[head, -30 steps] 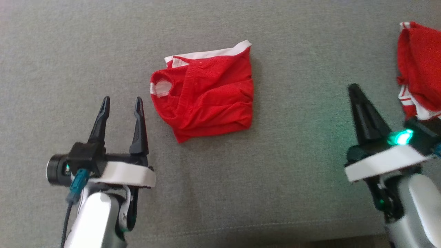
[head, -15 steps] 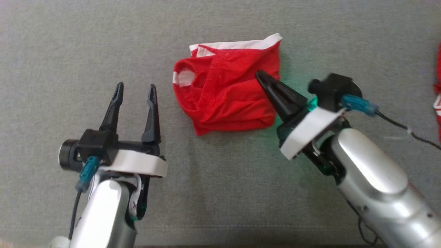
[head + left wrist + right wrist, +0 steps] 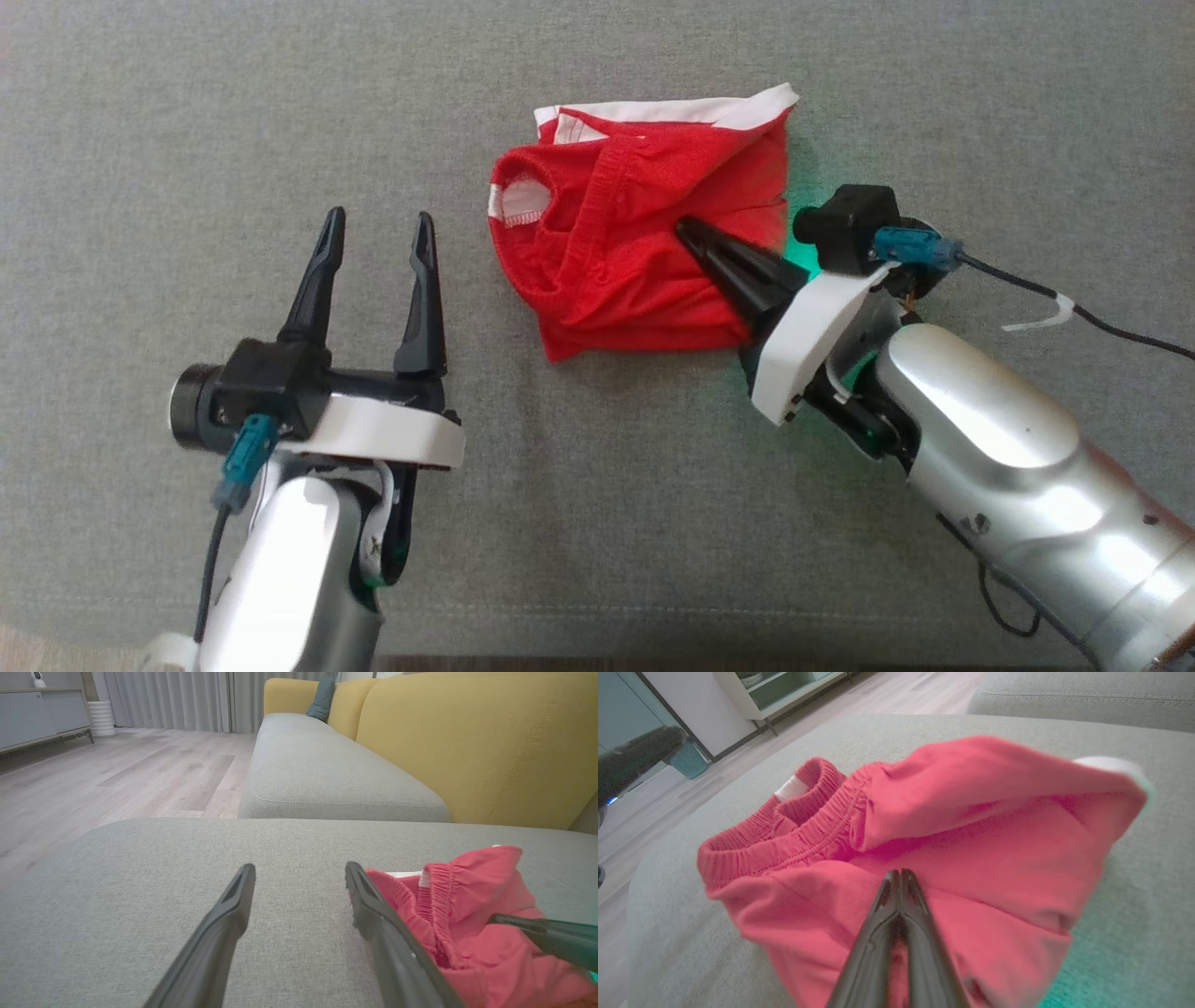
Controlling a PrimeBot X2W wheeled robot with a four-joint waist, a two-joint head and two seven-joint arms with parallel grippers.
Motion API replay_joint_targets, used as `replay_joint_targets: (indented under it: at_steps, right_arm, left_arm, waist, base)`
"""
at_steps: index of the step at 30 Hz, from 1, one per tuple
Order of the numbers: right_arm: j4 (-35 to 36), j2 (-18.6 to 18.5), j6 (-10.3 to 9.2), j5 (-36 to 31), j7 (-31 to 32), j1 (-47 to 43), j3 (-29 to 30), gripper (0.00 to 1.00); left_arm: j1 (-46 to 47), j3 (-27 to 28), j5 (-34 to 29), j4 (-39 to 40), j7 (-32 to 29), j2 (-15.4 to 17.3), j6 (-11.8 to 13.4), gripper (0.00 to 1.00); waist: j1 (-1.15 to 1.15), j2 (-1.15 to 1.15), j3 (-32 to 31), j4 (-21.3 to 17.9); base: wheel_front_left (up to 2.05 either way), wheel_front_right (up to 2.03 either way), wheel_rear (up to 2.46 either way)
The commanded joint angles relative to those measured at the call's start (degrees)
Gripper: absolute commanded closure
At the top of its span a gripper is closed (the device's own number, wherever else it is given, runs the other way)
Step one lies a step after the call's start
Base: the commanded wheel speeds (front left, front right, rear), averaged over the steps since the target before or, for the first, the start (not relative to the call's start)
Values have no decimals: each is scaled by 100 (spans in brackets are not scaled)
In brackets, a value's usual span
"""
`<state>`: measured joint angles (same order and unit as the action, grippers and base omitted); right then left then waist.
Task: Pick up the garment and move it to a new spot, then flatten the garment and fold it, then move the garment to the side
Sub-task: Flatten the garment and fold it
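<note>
The garment (image 3: pixel 616 271) is a red pair of shorts with white trim, folded into a rough square on the grey cushion (image 3: pixel 597 523). My right gripper (image 3: pixel 686 229) is shut, its joined tips lying on the garment's right-middle; I see no fabric pinched between them. In the right wrist view the closed fingers (image 3: pixel 899 873) point at the red cloth (image 3: pixel 971 812) just below the elastic waistband. My left gripper (image 3: pixel 378 222) stands open to the left of the garment, apart from it. The left wrist view shows the open left gripper (image 3: pixel 300 868) with the garment (image 3: pixel 476 891) at its right.
The cushion's front edge (image 3: pixel 597 653) runs along the bottom of the head view. A yellow sofa back (image 3: pixel 467 742) stands behind the seat, and wooden floor (image 3: pixel 117 774) lies off the cushion's left. A black cable (image 3: pixel 1102 322) trails from my right wrist.
The head camera has shifted. My right arm swung in from the right and its shut tips now lie on the garment, whose upper layer has bunched a little. The left gripper stays open.
</note>
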<state>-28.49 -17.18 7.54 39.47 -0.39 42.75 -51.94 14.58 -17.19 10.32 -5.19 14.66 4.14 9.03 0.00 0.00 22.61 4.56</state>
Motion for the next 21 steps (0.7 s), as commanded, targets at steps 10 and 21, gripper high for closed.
replay_joint_targets:
  at_steps: [10,21]
  right_arm:
    - [-90,-137,-5,640,109,-12,-537,100]
    - [44,-353,-5,852,-140,-451,-668,100]
  left_arm:
    - [156,268,-73,237,33,-11,-45,0]
    - [99,369,-110,256,33,-39,-96,0]
  waist:
    - [0,0,26,-64]
    - [0,0,-4,-156]
  base:
    - [0,0,0]
    - [0,0,0]
